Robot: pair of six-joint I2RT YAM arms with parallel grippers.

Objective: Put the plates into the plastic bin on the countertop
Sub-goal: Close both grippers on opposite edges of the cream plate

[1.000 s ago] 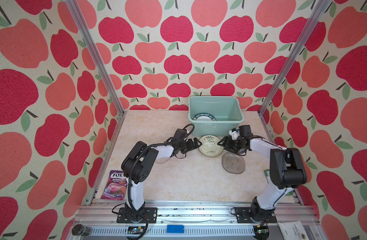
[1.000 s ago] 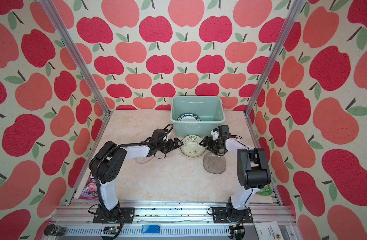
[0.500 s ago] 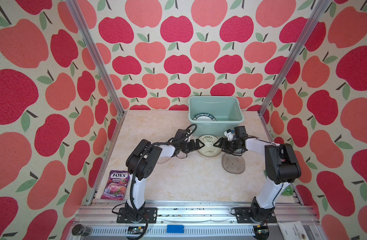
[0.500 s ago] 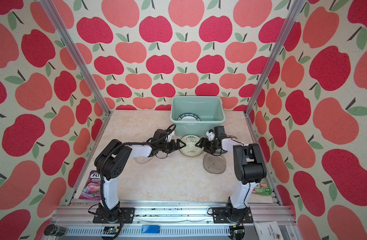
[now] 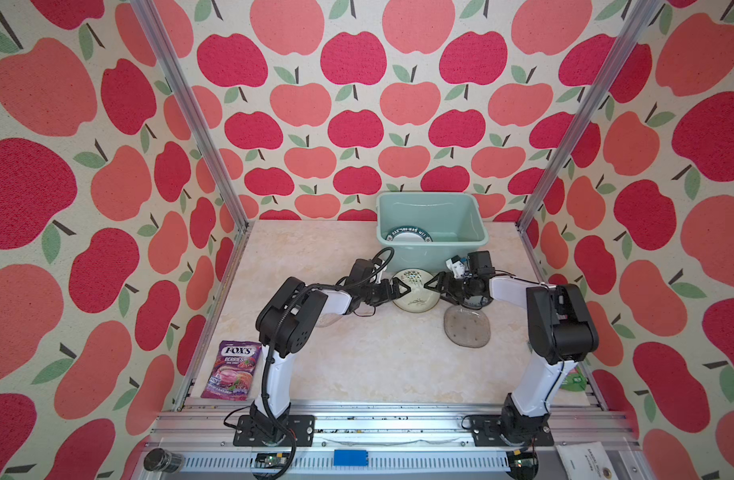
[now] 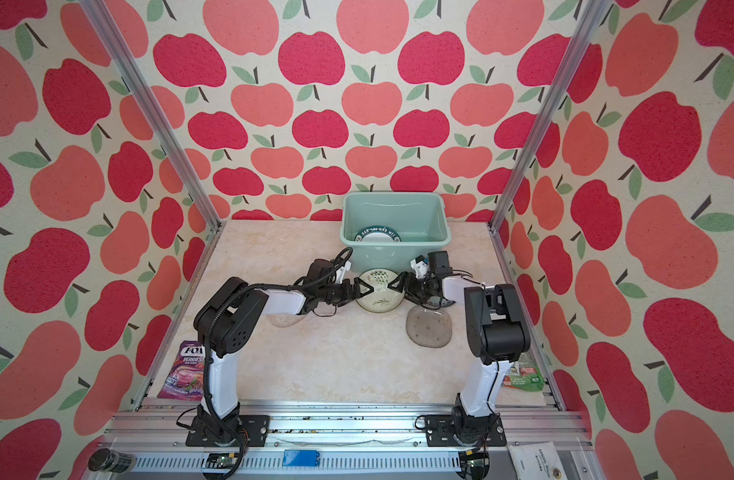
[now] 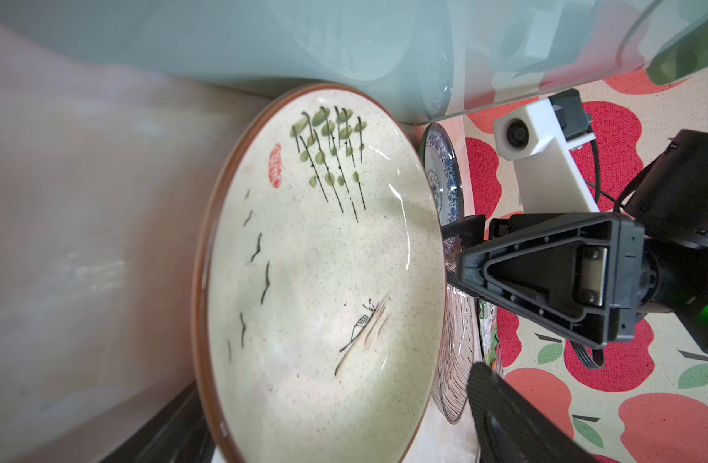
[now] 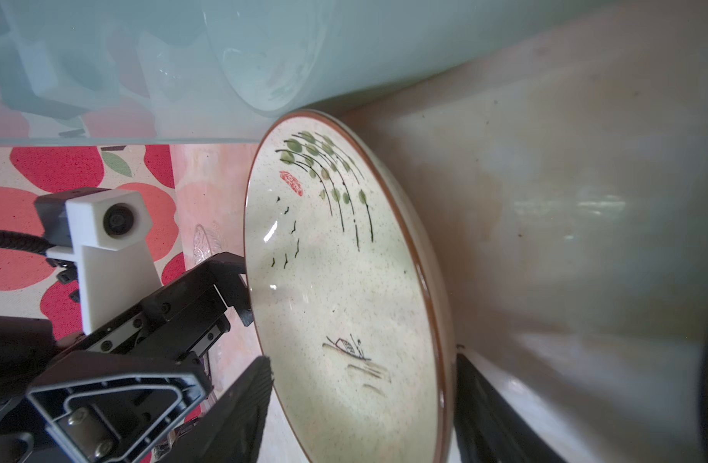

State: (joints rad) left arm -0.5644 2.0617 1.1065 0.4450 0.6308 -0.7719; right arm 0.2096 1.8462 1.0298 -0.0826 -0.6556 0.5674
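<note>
Beige marble countertop [image 5: 357, 365]: your work surface. Bin [image 5: 436, 255] stands at its twelve-to-one o'clock, with one lettered plate [image 5: 409, 237] lying inside. Cream plate [image 5: 415, 297], painted with green trees, sits outside the bin at its six o'clock, far rim close against the wall; whether they touch cannot be told. Glass plate [image 5: 467, 328] lies flat at the cream plate's four o'clock, awaiting its turn.

Step in hand, as judged: getting a grip on the cream plate. Right gripper [image 5: 427, 286], at the plate's three o'clock, is turned sideways, one finger over the rim and one under. Both are still closing on it, not yet a pinch on the plate. Left gripper [image 5: 405, 287], at nine o'clock, is spread wide astride the opposite rim with its upper finger standing clear, so it holds nothing.

Next you would finish the right gripper's pinch, close or withdraw the left jaws, raise the plate above the near wall, then carry it toward twelve o'clock and lower.
</note>
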